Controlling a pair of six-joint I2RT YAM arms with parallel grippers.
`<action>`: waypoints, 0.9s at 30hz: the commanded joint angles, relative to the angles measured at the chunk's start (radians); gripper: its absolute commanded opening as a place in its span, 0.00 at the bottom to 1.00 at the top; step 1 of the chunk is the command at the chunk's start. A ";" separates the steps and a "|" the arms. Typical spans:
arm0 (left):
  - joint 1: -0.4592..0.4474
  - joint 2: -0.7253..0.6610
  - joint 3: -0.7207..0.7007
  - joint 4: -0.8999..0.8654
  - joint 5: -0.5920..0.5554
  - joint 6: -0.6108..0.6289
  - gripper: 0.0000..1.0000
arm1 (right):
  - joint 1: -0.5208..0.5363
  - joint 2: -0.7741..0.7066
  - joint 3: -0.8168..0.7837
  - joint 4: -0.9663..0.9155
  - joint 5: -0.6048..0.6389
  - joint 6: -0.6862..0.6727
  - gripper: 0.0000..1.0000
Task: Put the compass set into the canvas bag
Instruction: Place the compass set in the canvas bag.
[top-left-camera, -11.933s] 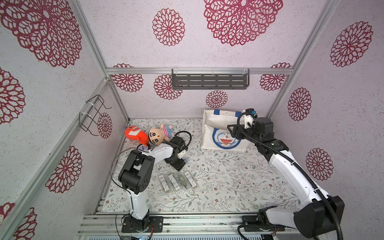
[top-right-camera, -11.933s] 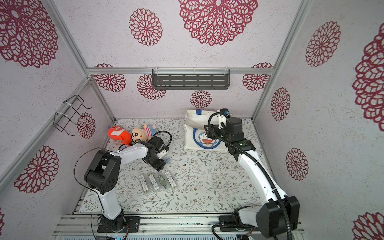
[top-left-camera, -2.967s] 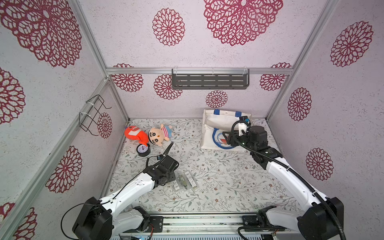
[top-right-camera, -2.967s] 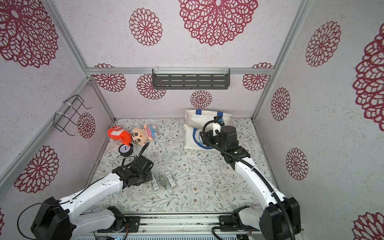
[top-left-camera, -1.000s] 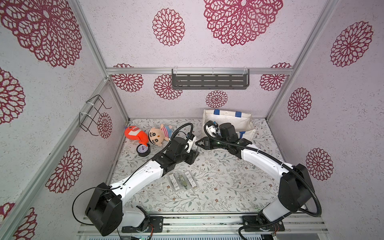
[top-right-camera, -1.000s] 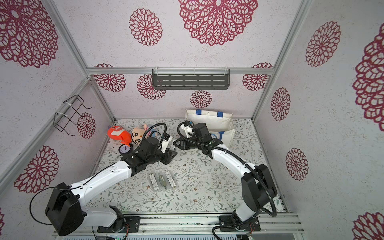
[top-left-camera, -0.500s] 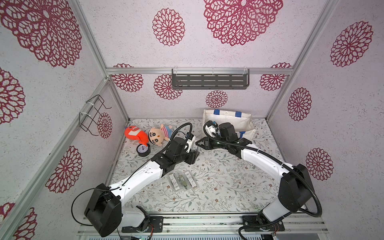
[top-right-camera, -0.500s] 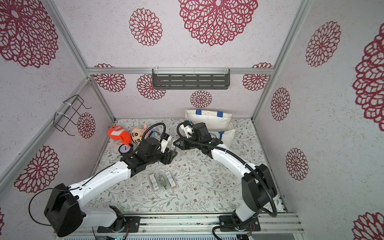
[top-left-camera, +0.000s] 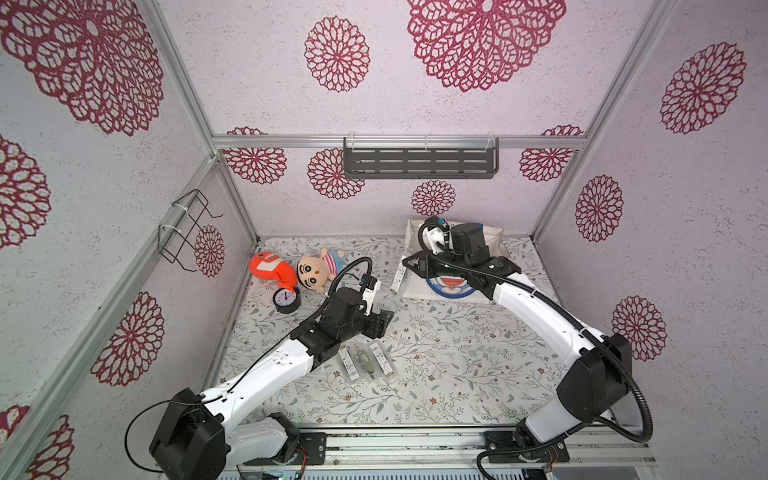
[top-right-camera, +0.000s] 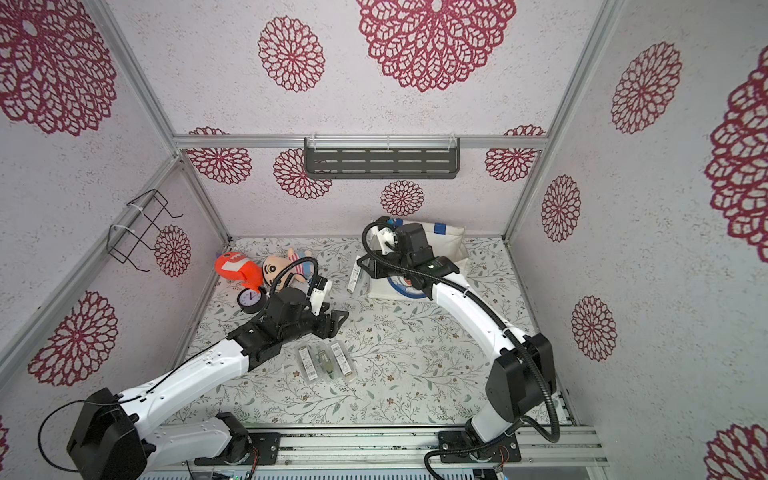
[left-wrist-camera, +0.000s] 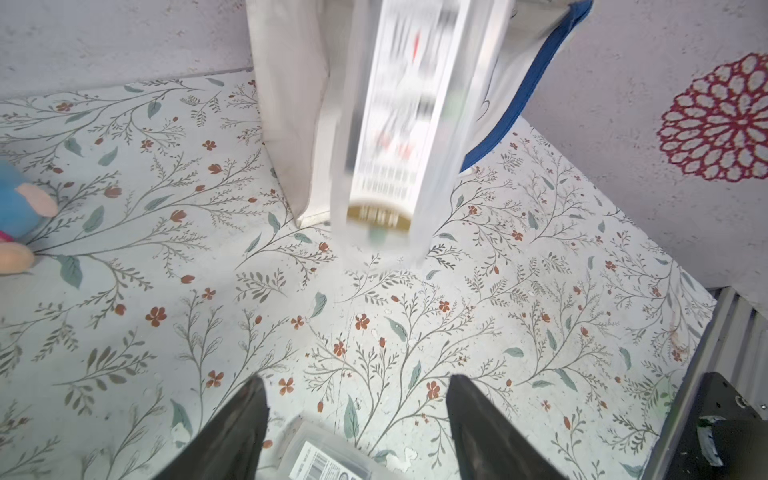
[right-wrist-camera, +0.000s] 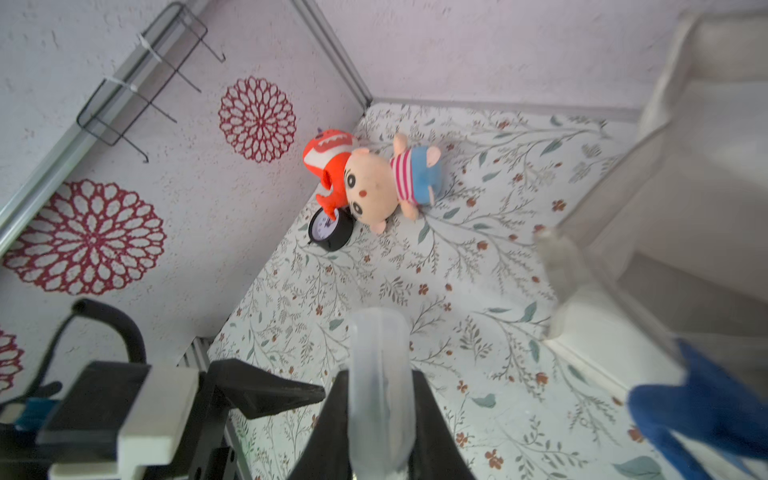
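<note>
Right wrist view showed the right gripper (right-wrist-camera: 380, 388) pressed together on the compass set (right-wrist-camera: 379, 357), a clear plastic case whose end stood up between the two black fingers (right-wrist-camera: 332, 415). In both top views that gripper (top-left-camera: 409, 266) (top-right-camera: 366, 266) held the set (top-left-camera: 399, 280) (top-right-camera: 353, 279) so that it hung downward just beside the near left corner of the canvas bag (top-left-camera: 451, 289) (top-right-camera: 451, 245). The set was outside the bag, and whether it touched the canvas could not be told. The bag stood at the back of the floral table (top-left-camera: 457, 353), close to the rear wall. The left wrist view showed the set (left-wrist-camera: 399, 112) blurred in front of the bag (left-wrist-camera: 291, 104). The left gripper (left-wrist-camera: 353, 386) (top-left-camera: 384, 321) had its fingers (left-wrist-camera: 245, 411) spread apart with nothing between them, raised well above the table and well apart from the held set. Three other clear packs (top-left-camera: 365, 361) lay side by side beside the left arm. Near the left wall lay a striped-shirt doll (top-left-camera: 316, 272), an orange plush (top-left-camera: 268, 266) and a small black clock (top-left-camera: 286, 297).
</note>
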 joint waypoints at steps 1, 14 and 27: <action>-0.001 -0.034 -0.011 0.024 -0.036 -0.010 0.72 | -0.065 -0.052 0.087 -0.021 0.038 -0.035 0.00; 0.020 -0.044 -0.037 0.033 -0.008 -0.073 0.71 | -0.288 0.096 0.311 -0.093 0.188 -0.053 0.00; 0.056 -0.046 -0.056 0.018 -0.006 -0.098 0.70 | -0.301 0.275 0.347 -0.189 0.323 -0.107 0.00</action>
